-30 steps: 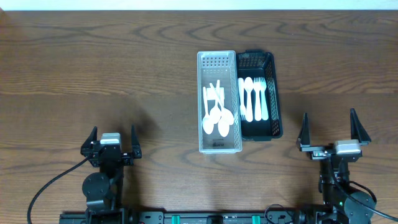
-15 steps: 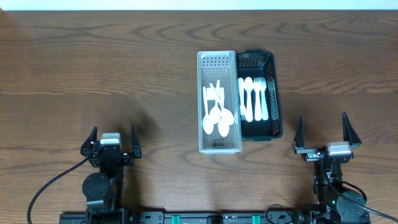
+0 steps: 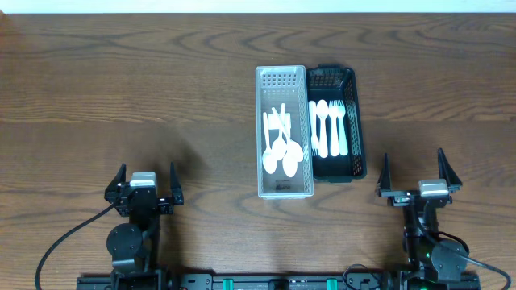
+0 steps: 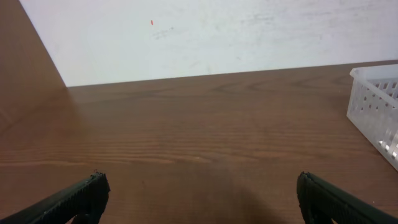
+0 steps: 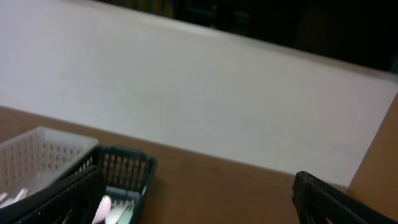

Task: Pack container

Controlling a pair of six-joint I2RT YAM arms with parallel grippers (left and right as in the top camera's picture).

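Observation:
A white perforated basket (image 3: 283, 80) in the middle of the table holds several white plastic spoons (image 3: 281, 145). A black basket (image 3: 355, 121) stands against its right side and holds several white forks (image 3: 328, 127). My left gripper (image 3: 146, 184) is open and empty near the front left edge. My right gripper (image 3: 414, 179) is open and empty at the front right, just right of the black basket's front corner. The white basket's corner shows in the left wrist view (image 4: 376, 102). Both baskets show in the right wrist view, white (image 5: 37, 152) and black (image 5: 127, 168).
A pale wall (image 4: 205, 34) rises behind the wooden table (image 3: 121, 97). The table's front edge runs just below both arm bases.
My right gripper has moved down, closer to the black basket. The left arm and both baskets have not moved.

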